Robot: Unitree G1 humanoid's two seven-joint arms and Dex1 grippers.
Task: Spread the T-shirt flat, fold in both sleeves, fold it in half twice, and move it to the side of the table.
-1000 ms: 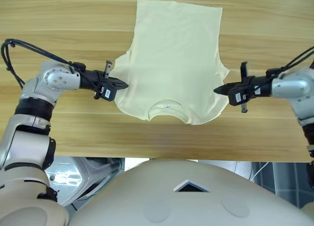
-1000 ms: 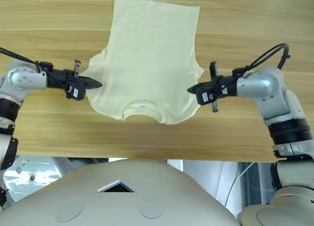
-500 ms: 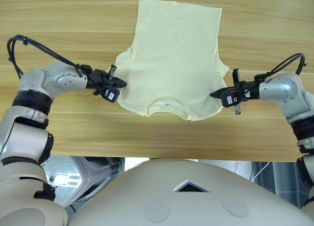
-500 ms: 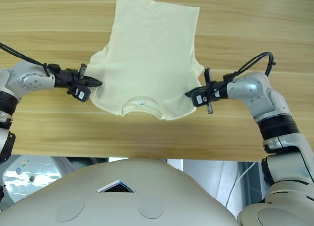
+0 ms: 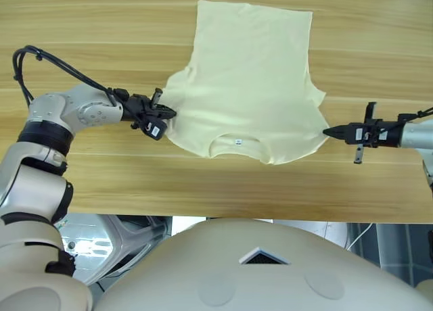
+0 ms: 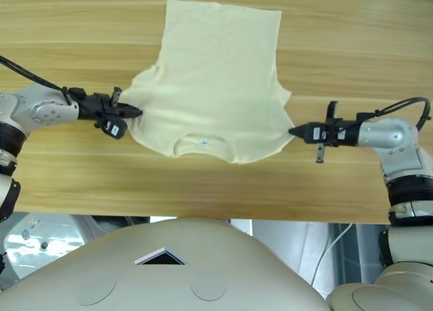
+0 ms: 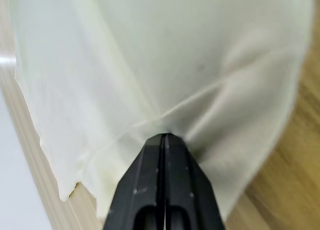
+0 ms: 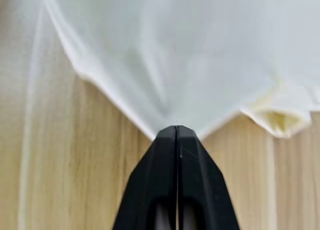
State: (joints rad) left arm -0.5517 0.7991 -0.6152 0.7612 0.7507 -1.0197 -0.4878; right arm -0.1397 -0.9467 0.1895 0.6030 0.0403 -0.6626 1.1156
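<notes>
The left gripper (image 5: 169, 113) at nine o'clock and right gripper (image 5: 326, 131) at three o'clock both pinch the pale yellow cloth T-shirt (image 5: 250, 81); pull gently apart to flatten it

On the table (image 5: 81, 182), at its middle: T-shirt (image 5: 250, 74), collar on the near side, hem toward the far edge. At the shirt's left edge, by the shoulder: left gripper (image 5: 169, 113), pinched on the cloth, arm out to the left. At the right edge, by the other shoulder: right gripper (image 5: 327, 131), likewise clamped on the fabric, arm out to the right. Near part of the shirt stretched between the 2 grippers.
</notes>
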